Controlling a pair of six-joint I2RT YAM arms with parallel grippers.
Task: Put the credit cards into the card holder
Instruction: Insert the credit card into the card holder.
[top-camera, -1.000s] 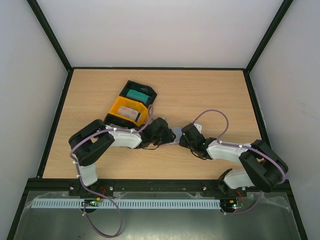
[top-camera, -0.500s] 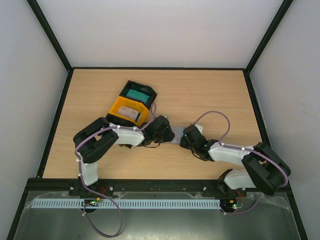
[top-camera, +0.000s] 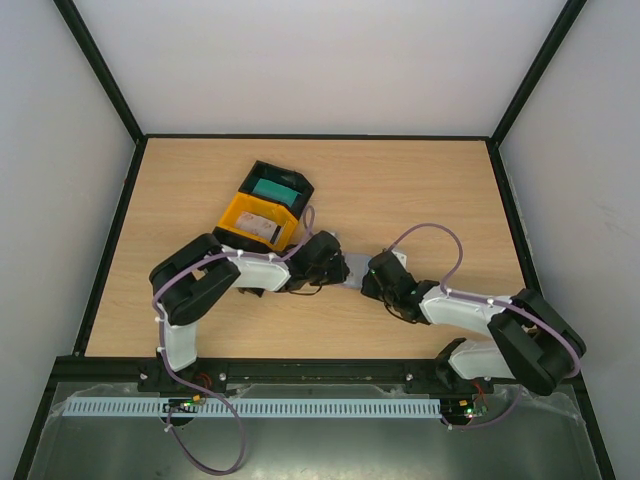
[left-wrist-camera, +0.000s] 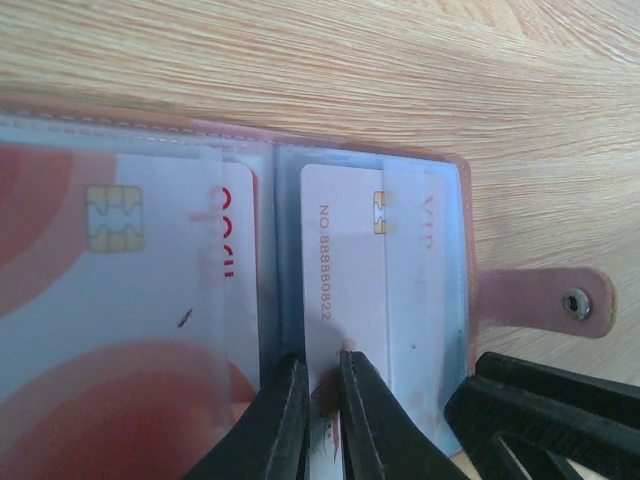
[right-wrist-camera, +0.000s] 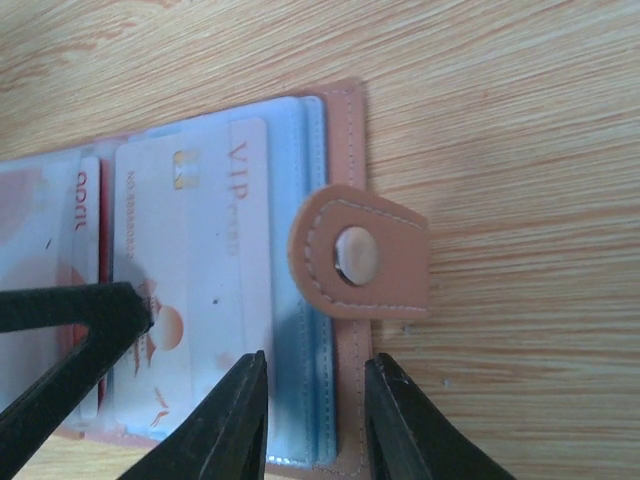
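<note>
The holder lies open and flat on the table at mid-table, between the two grippers. It is pinkish-brown leather with pale stitching along its rim. Inside is a stack of clear, blue-tinted plastic sleeves. In the right wrist view a round-ended strap with a metal snap folds in over the 3 o'clock edge. In the left wrist view the same strap points out flat toward 3 o'clock.

Two cards show in the sleeves. A pale card sits on the right-hand leaf. It has a small chip, red "VIP" lettering, a red number along its long side and a faint orange mark near its 6 o'clock end. A clear sleeve strip covers the half of it nearer the strap. A red-and-white card fills the left-hand leaf, with a gold chip and big red curves under the plastic.

The left gripper comes in from 6 o'clock in its own view. Its jaws are slightly apart over the pale card's near edge, close to the fold between the leaves.

The right gripper has its jaws apart, straddling the holder's strap-side edge. One fingertip is over the sleeves and the other is just past the leather.

At 10 o'clock from the holder stand a yellow tray holding a pale card and, behind it, a black tray holding a teal card.
</note>
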